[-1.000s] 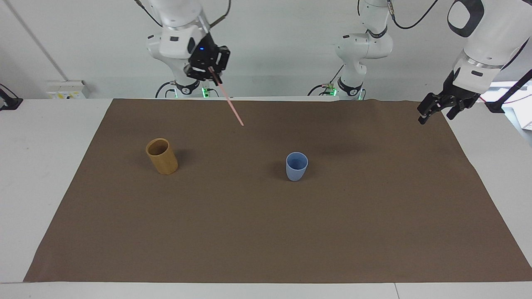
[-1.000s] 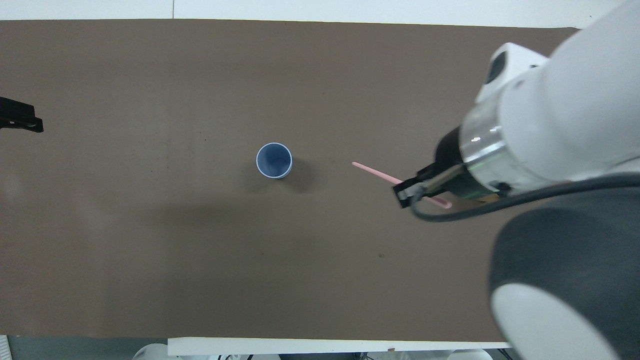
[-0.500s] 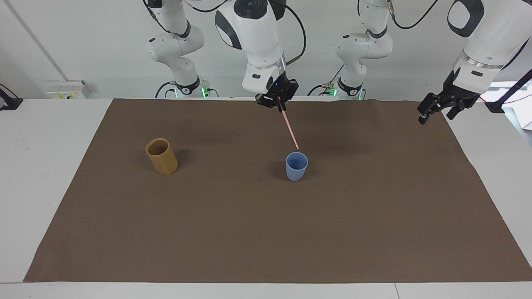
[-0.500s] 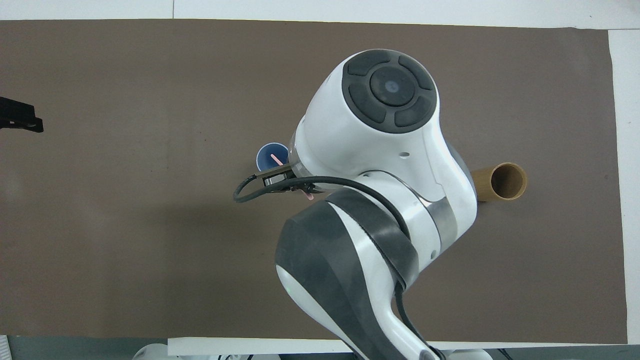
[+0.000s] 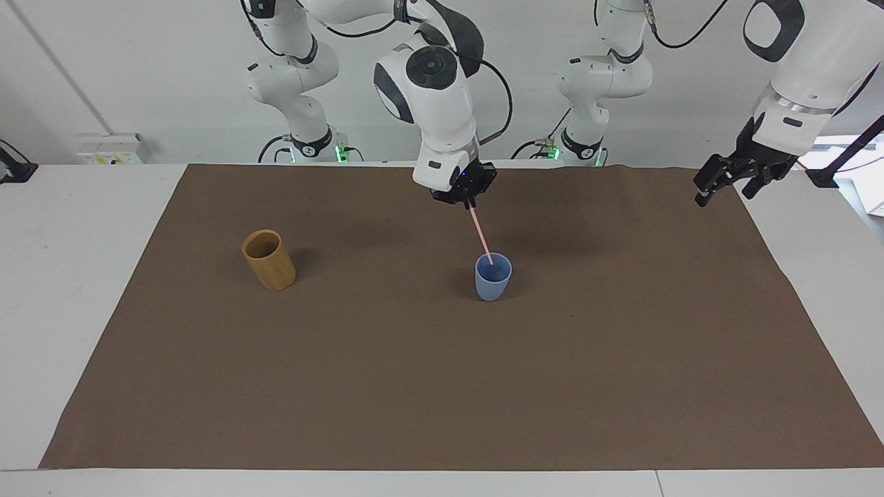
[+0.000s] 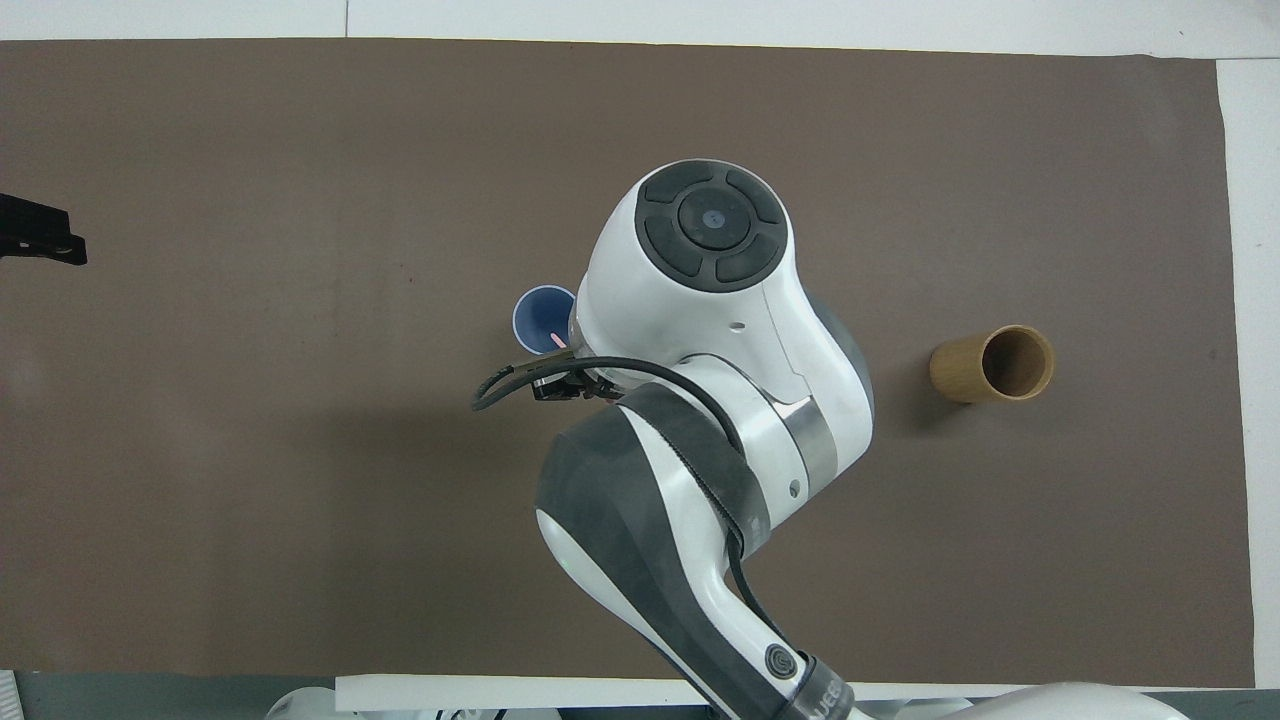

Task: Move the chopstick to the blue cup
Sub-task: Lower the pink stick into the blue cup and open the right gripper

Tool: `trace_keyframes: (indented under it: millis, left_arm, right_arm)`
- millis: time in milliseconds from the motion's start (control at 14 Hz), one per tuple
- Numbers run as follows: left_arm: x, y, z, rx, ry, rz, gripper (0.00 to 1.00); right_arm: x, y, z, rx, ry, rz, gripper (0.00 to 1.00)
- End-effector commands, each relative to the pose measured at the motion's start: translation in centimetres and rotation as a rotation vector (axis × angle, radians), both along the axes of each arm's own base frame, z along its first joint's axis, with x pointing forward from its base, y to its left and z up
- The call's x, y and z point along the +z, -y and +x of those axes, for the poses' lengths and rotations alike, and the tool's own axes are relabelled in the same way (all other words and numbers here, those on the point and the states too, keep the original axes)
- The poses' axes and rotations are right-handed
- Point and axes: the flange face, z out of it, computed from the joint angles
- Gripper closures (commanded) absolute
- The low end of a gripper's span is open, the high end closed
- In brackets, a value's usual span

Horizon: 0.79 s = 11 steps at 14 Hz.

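My right gripper (image 5: 469, 201) is shut on the upper end of the pale pink chopstick (image 5: 481, 236), held over the blue cup (image 5: 493, 279). The stick slants down and its lower tip is just inside the cup's mouth. The light blue cup stands upright near the middle of the brown mat. In the overhead view the right arm covers a small part of the cup (image 6: 538, 312); a short piece of the stick (image 6: 556, 341) shows inside its rim, next to the gripper (image 6: 563, 384). My left gripper (image 5: 722, 185) waits open and empty over the mat's corner at the left arm's end, and it shows in the overhead view too (image 6: 40, 240).
A taller tan cylindrical cup (image 5: 269, 261) stands on the brown mat (image 5: 442, 386) toward the right arm's end, level with the blue cup; it also shows in the overhead view (image 6: 992, 364). White table borders the mat.
The right gripper swung with the chopstick from near the tan cup's end to over the blue cup, then lowered so the tip entered the cup. The left arm has not moved.
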Motion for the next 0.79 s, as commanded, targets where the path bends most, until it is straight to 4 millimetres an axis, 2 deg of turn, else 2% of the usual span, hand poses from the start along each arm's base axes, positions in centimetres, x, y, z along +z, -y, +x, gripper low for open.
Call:
trace_keyframes:
  millis: [0,143,286,357,429,571,714]
  left_arm:
    - [0.0,-0.1,-0.3,-0.002,-0.011,0.013,0.00]
    - [0.0,-0.1,-0.3,-0.002,-0.011,0.013,0.00]
    - [0.0,-0.1,-0.3,0.000,-0.011,0.013,0.00]
    - [0.0,-0.1,-0.3,-0.002,-0.011,0.013,0.00]
    - [0.0,-0.1,-0.3,0.000,-0.011,0.013,0.00]
    - [0.1,-0.1,-0.3,0.000,-0.009,0.013,0.00]
    - [0.0,-0.1,-0.3,-0.002,-0.011,0.013,0.00]
  right_arm:
    - [-0.8,0.7,-0.8,-0.025,0.044,0.011,1.00]
    - [-0.8,0.8,-0.5,-0.034,0.065,0.024,0.91]
    - [-0.6,0.8,-0.3,-0.039,0.071,0.033,0.68]
    - [-0.6,0.9,0.0,-0.046,0.082,0.040,0.46]
    - [-0.4,0.8,0.2,-0.050,0.098,0.048,0.00]
    - [0.7,1.0,1.1,-0.067,0.124,0.069,0.00]
    - [3.6,2.5,3.2,-0.088,0.137,0.073,0.00]
